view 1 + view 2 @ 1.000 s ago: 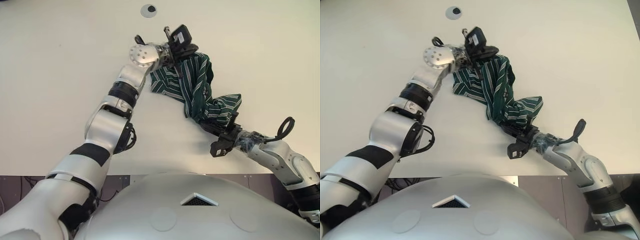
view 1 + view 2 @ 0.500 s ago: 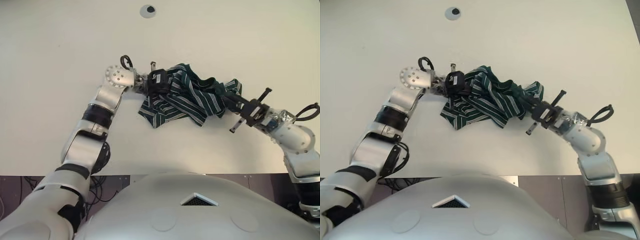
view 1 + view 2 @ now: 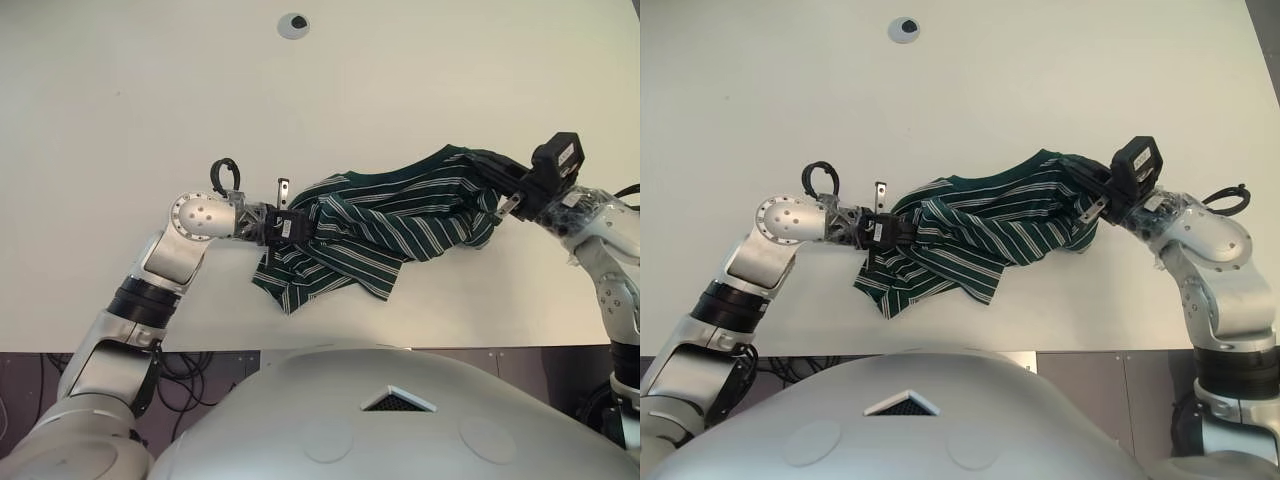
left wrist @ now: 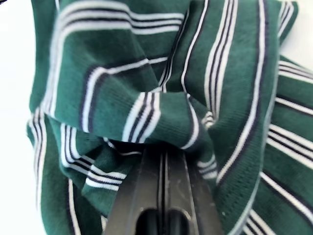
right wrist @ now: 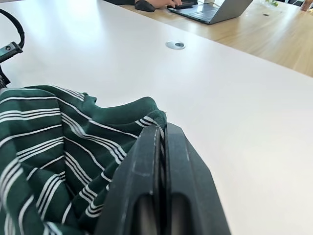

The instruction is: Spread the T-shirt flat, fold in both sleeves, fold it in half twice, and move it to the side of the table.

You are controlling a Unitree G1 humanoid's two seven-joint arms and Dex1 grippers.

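Green striped T-shirt (image 3: 400,215) stretched between left end effector (image 4: 164,152) and right end effector (image 5: 164,129), each clamped on fabric, over white bench (image 3: 130,110).

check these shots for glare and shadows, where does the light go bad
Right wrist view: the table glares white on the far stretch beyond the T-shirt. Left wrist view: deep shade sits in the folds where the left gripper pinches the T-shirt, and the sliver of table beside it is blown white. Left eye view: even light, no hard shadow under the T-shirt.

T-shirt (image 4: 146,73) folds over left tool (image 4: 163,155) tips
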